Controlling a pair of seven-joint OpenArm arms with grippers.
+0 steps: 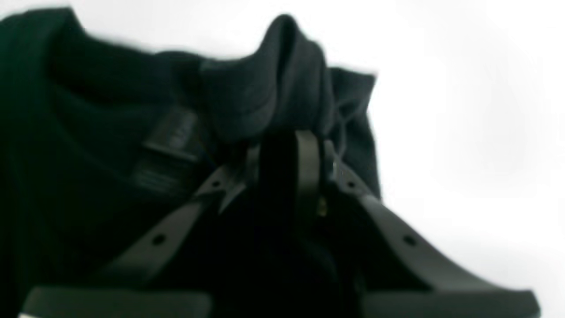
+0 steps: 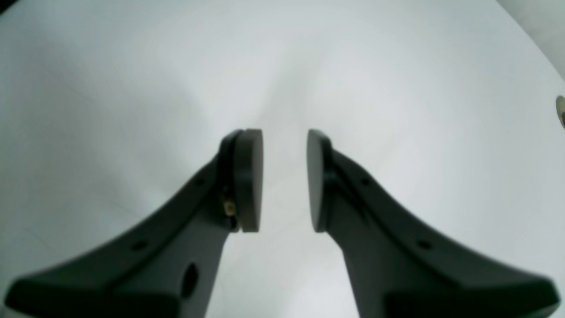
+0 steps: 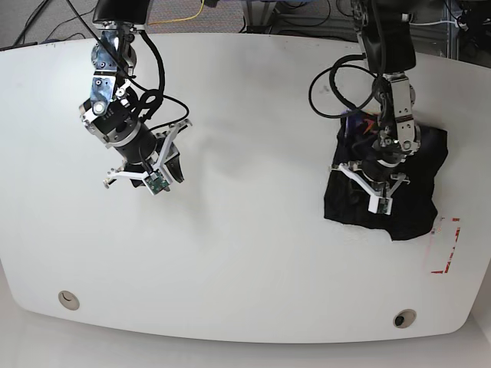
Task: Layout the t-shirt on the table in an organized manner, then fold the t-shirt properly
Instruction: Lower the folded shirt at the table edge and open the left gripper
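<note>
The black t-shirt [image 3: 418,207] lies folded in a flat, roughly rectangular bundle at the right side of the white table [image 3: 253,253]. A bit of purple and orange print [image 3: 359,123] shows at its far edge. My left gripper [image 3: 376,184] is down on the bundle. In the left wrist view the left gripper [image 1: 289,150] is shut on a raised fold of the t-shirt [image 1: 110,132], near the collar and its label [image 1: 172,137]. My right gripper [image 3: 170,165] hangs over bare table at the left. Its jaws stand open and hold nothing, as the right wrist view of the right gripper [image 2: 284,176] shows.
Two round grommet holes [image 3: 68,299] [image 3: 404,317] sit near the front edge; one grommet hole [image 2: 561,110] shows at the right wrist view's edge. A red rectangle marking [image 3: 447,245] lies just right of the shirt. Black cables [image 3: 337,84] loop over the table behind the left arm.
</note>
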